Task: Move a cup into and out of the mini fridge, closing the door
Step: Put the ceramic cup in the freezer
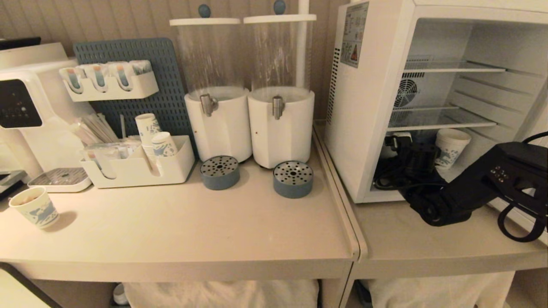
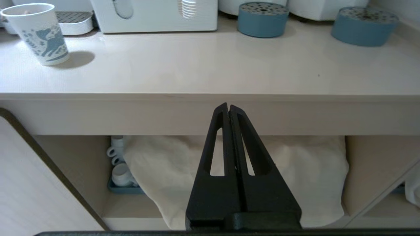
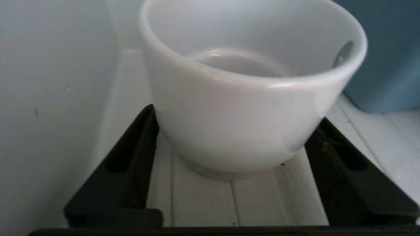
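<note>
Inside mini fridge (image 1: pixel 368 128), cup (image 3: pixel 249 108) upright between spread right jaws, unclear whether touching.

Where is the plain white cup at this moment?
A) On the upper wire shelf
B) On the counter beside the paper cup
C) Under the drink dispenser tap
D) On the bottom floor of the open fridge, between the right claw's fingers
D: the right wrist view shows the cup standing on the mini fridge floor, with the right claw straddling it.

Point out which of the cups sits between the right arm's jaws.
The plain white ceramic cup on the mini fridge floor, flanked by the right gripper. The others are blue-patterned paper cups: one beside it, one on the counter.
</note>
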You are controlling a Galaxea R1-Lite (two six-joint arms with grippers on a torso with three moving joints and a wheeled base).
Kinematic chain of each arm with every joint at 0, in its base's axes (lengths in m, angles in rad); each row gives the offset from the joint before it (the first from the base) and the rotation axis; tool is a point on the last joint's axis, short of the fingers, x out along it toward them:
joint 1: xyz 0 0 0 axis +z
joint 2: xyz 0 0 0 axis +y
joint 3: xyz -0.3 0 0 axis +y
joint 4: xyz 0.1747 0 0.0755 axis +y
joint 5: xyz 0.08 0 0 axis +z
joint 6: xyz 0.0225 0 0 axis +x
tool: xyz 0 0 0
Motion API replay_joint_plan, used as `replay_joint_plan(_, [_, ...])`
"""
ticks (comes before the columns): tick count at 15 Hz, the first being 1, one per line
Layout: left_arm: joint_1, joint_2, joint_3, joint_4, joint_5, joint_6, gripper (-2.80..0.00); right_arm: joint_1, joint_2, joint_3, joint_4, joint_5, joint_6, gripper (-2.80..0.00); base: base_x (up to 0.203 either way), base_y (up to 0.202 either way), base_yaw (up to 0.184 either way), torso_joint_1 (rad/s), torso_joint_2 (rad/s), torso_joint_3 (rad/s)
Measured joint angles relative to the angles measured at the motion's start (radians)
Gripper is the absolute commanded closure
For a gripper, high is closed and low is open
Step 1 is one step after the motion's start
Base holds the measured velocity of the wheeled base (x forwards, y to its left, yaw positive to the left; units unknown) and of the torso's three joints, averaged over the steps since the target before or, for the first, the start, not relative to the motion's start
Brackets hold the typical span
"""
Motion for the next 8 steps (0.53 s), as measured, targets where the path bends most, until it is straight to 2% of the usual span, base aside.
replay_joint_plan(8, [0.000, 0.000, 0.000, 0.001, 0.000, 0.000, 0.00, 0.000, -0.019, 0.030, -0.006, 0.000, -0.001, -2.80, 0.000, 0.000, 0.000, 0.000, 0.00, 0.000])
